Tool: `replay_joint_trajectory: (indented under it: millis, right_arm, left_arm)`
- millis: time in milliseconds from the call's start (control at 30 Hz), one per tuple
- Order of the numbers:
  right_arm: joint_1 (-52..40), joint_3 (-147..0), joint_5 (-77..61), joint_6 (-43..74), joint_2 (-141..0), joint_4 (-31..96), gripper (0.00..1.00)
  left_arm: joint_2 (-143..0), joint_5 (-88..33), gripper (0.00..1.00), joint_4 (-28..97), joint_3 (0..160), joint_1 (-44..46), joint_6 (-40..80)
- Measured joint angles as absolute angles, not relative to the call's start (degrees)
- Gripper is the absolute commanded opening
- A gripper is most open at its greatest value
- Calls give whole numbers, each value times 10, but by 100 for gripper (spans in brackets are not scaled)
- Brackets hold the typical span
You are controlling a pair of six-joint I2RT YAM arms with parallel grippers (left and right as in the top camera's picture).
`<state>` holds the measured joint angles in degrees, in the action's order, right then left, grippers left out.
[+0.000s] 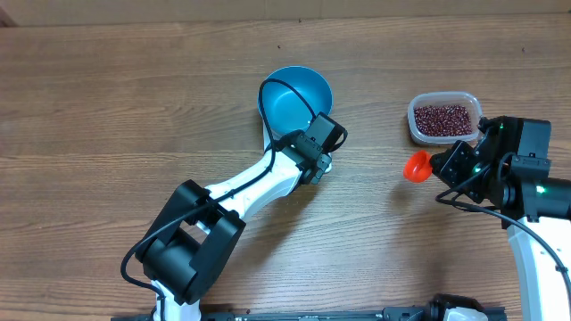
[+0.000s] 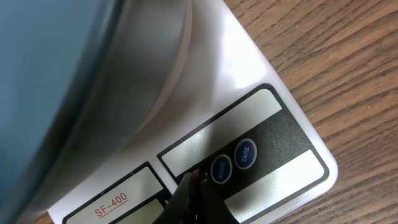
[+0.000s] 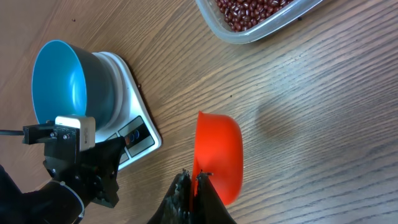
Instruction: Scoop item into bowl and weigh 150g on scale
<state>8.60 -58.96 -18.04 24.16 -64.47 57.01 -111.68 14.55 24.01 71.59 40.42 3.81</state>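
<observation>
So, tub (image 1: 412,120) w/ beans (image 1: 442,119), bowl (image 1: 290,94) on scale (image 2: 249,68)

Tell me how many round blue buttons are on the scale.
2 buttons, side by side on the scale: one at the tip of the left gripper, one beside it. More may be hidden.

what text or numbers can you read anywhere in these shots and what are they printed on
"SF-400": red print on the scale, front panel.
"TARE": round blue button on that panel.
Word on the neighbouring blue button: too blurred to read.
The bowl, tub and orange scoop: no text seen.
</observation>
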Motion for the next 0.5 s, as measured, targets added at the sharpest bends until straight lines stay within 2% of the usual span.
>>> replay_joint_trajectory:
  millis: [500]
  right_arm:
    - [86,-590,-180,242,-645,570,4]
  left_arm:
    - [-1117,148,4,247,716,404,38]
